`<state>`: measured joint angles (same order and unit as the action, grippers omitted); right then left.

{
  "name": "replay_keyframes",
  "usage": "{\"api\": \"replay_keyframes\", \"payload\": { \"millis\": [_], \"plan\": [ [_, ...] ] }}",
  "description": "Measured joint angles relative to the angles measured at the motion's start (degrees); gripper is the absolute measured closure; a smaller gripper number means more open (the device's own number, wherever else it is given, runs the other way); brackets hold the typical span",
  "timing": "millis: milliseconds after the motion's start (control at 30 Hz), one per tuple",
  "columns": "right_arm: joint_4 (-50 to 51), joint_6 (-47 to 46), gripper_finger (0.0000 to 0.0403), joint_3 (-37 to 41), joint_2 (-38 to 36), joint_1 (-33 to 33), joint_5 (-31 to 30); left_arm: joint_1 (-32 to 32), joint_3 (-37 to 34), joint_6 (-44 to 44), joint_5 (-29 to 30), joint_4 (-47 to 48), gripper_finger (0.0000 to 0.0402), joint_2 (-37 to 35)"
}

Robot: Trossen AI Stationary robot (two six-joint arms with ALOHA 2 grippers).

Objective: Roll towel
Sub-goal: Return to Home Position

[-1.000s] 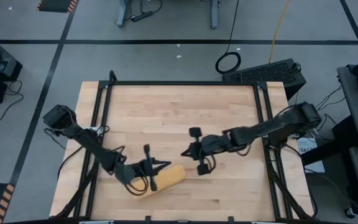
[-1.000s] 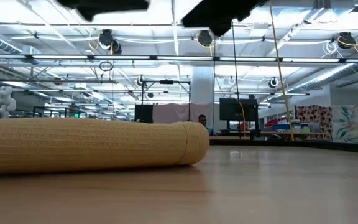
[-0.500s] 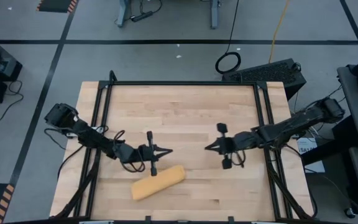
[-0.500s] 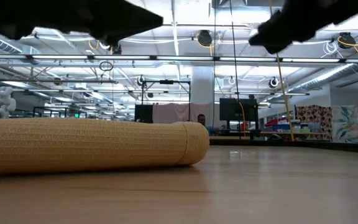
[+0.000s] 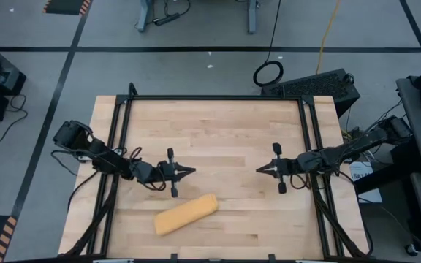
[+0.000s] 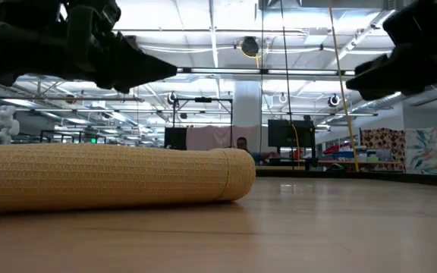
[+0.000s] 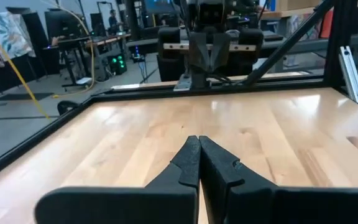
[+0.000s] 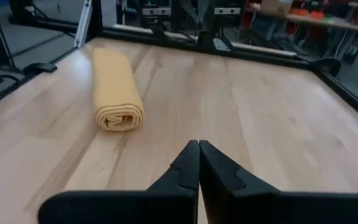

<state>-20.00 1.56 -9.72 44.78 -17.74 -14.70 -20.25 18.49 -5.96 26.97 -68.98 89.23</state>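
Wooden tabletop (image 5: 218, 131), black frame rail (image 5: 214, 98), coiled cable (image 5: 255, 75) on grey floor (image 5: 196, 69)

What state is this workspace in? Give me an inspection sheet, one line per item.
Surface: pale wooden tabletop inside a black metal frame.
Job's things: mustard-yellow soft cloth towel, rolled into a cylinder, lying slantwise near the table edge at the bottom of the high view; neither hand touches it.
Clutter: nothing seen.
Hands: left hand shut, empty, left of centre; right hand shut, empty, right of centre; tips face each other.
Cables: black cable loops along the left arm; black coiled cable and yellow cable on the floor.
Surroundings: grey floor with black tape lines; hall with ceiling lights.
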Motion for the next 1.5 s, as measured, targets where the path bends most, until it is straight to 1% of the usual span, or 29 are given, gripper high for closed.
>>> {"api": "replay_keyframes", "payload": {
  "millis": [167,233,367,500,600,700,833,967,1067,1300,1433,1500],
  "plan": [
    [-9.5,0.2,0.0403,6.9,-2.6,0.0,0.0,1.0,-2.9,0.1,-0.4,-3.4,0.0396,0.0],
    [-10.7,0.4,0.0403,8.9,-3.1,0.0,0.0,1.3,-4.3,0.1,-1.3,-4.5,0.0396,0.0],
    [-9.1,1.1,0.0403,8.9,-3.3,0.3,-0.2,2.2,-6.9,2.1,-3.1,-7.9,0.0396,0.0],
    [-8.8,2.2,0.0403,8.9,-3.3,0.9,-0.2,2.6,-9.8,2.7,-3.2,-11.3,0.0396,0.0],
    [-8.7,3.2,0.0403,8.9,-4.1,1.5,-0.2,2.6,-12.8,2.7,-3.1,-16.2,0.0396,0.0],
    [-8.6,4.2,0.0403,8.9,-6.6,2.3,-0.3,2.6,-16.0,2.8,-2.9,-21.4,0.0396,-0.1],
    [-7.4,5.9,0.0403,8.9,-12.2,3.5,-0.3,2.6,-18.2,5.1,-2.0,-21.0,0.0396,-2.0],
    [-3.3,8.3,0.0403,8.9,-19.1,5.2,-0.3,2.4,-18.2,3.8,-2.4,-18.6,0.0396,-4.6],
    [1.8,8.5,0.0403,8.9,-24.6,6.5,-0.3,2.1,-18.2,3.7,-2.5,-12.9,0.0396,-7.6],
    [16.8,5.3,0.0403,8.9,-36.5,7.6,0.2,1.2,-18.2,4.0,-2.4,-2.4,0.0396,-16.8],
    [17.6,5.1,0.0403,8.9,-40.4,7.6,5.5,0.6,-18.2,4.0,-2.0,4.9,0.0396,-23.1],
    [17.7,5.1,0.0403,8.9,-41.5,7.6,6.8,0.2,-18.2,4.0,-1.3,8.5,0.0396,-26.2]
  ]
}}
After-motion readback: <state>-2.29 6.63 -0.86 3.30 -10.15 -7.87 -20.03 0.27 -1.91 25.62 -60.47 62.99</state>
